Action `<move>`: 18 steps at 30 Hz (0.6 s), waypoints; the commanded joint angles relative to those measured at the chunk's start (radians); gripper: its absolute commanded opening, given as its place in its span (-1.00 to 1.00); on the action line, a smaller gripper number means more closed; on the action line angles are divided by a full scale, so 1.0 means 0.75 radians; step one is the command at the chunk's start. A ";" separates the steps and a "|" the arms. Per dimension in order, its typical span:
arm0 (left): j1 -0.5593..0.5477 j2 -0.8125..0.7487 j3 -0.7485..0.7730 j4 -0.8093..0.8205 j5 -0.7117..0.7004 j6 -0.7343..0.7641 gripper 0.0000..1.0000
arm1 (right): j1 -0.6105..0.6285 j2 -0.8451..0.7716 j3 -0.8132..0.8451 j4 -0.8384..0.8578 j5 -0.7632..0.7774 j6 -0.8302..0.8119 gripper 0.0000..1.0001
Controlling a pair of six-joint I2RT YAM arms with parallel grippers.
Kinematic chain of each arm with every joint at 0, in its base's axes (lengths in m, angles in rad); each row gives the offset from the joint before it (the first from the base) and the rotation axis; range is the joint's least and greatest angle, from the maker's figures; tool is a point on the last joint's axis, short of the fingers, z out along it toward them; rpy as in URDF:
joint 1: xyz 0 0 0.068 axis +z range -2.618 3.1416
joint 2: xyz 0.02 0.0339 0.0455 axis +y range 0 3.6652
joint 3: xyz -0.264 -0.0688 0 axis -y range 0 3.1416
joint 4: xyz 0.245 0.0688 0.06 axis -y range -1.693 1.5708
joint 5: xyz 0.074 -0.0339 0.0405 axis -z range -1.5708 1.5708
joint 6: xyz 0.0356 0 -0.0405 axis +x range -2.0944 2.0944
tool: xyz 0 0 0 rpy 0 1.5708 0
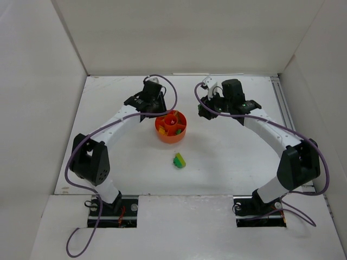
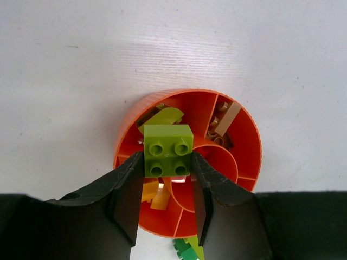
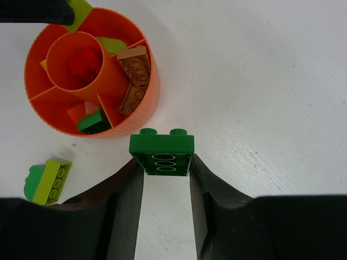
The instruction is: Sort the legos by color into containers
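Lime lego point(image 2: 168, 150) pinched in left gripper point(image 2: 168, 166), green lego point(image 3: 161, 154) pinched in right gripper point(image 3: 165, 169)

Bright, even light from above floods the white bench point(image 1: 227, 157); the orange dish point(image 3: 116, 130) throws only a faint soft shadow. Wrist views are crisp, the jaws dark at the bottom edge.

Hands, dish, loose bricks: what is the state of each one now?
Orange dish: upright, bricks in several sections.
Left hand: shut on lime brick, above the dish.
Right hand: shut on green brick, apart from the dish.
Green-lime pair: lying outside the dish.
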 commanded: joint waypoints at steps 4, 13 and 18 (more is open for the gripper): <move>0.023 0.042 0.087 0.054 0.032 0.036 -1.00 | -0.007 -0.043 0.023 0.029 -0.024 -0.021 -1.00; 0.023 0.067 0.099 0.041 0.032 0.036 -1.00 | -0.019 -0.043 0.036 0.029 -0.024 -0.021 -1.00; 0.023 0.067 0.099 0.041 0.032 0.050 -1.00 | -0.019 -0.043 0.036 0.029 -0.024 -0.021 -1.00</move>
